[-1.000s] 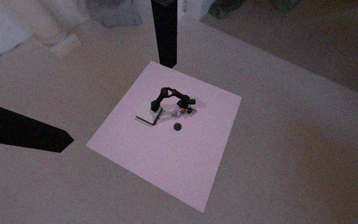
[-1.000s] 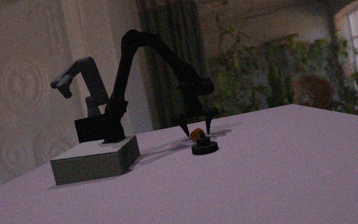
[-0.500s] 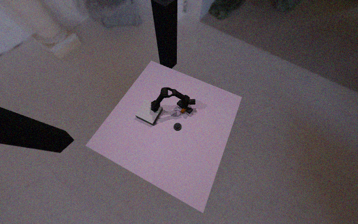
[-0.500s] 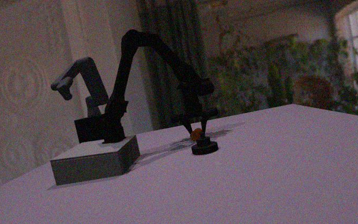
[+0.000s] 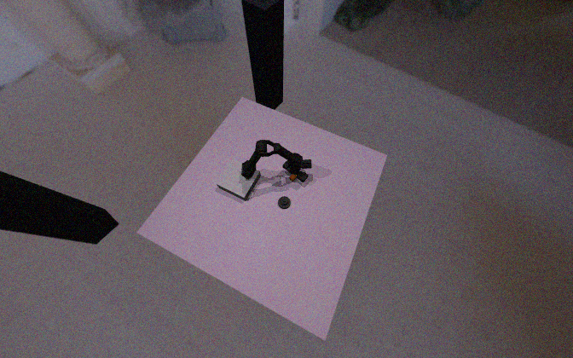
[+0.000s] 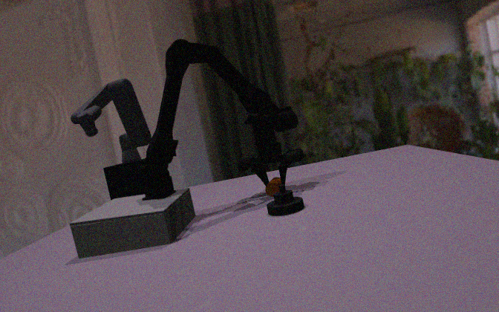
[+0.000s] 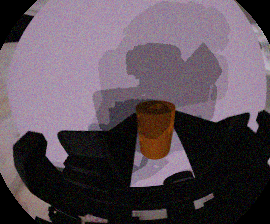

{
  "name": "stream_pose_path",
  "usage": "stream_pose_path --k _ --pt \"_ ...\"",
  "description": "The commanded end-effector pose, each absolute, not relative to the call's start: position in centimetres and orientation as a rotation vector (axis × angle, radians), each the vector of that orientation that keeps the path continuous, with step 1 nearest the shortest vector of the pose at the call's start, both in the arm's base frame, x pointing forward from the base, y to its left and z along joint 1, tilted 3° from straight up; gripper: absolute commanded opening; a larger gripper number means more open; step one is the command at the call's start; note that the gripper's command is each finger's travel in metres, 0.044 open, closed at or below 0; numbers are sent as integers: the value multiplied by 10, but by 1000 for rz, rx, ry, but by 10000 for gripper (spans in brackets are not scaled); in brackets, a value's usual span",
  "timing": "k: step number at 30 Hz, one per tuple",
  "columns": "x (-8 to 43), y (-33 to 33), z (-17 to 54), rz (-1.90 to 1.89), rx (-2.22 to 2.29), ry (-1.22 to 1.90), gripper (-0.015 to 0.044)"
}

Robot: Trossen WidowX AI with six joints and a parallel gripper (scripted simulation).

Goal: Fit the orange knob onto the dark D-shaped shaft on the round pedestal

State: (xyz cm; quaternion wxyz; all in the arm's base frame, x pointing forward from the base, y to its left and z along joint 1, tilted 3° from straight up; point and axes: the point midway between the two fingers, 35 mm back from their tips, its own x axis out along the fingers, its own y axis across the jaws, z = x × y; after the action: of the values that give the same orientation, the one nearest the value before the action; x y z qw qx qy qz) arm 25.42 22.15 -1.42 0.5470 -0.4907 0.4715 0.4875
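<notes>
The orange knob (image 5: pixel 292 176) (image 6: pixel 272 187) (image 7: pixel 155 131) is between the fingers of my gripper (image 5: pixel 294 176) (image 6: pixel 275 186) (image 7: pixel 154 115), which is shut on it close to the table. The knob looks to be on its side, with one round end showing in the wrist view; its hole's flat side cannot be made out. The dark round pedestal (image 5: pixel 284 202) (image 6: pixel 293 206) stands apart from the knob, nearer to the exterior view, with its shaft (image 6: pixel 282 188) upright. Part of a dark round shape, apparently the pedestal, shows at the bottom of the wrist view.
The arm's pale base block (image 5: pixel 235 186) (image 6: pixel 127 228) stands on the pink table top (image 5: pixel 253 239) (image 6: pixel 321 263). Shadows of the arm fall around the knob. Large dark posts (image 5: pixel 269 57) (image 5: pixel 35 204) stand beyond the table's edges in the top view.
</notes>
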Motion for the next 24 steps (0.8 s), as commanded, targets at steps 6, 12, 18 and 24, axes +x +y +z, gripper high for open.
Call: stream_pose_path --k 6,12,18,24 --pt "253 213 -10 1220 -1064 1013 180" --pt "252 207 -7 1261 -992 934 180" --pt "252 200 -4 1300 -918 854 180" --pt "252 193 -3 1335 -844 774 180"
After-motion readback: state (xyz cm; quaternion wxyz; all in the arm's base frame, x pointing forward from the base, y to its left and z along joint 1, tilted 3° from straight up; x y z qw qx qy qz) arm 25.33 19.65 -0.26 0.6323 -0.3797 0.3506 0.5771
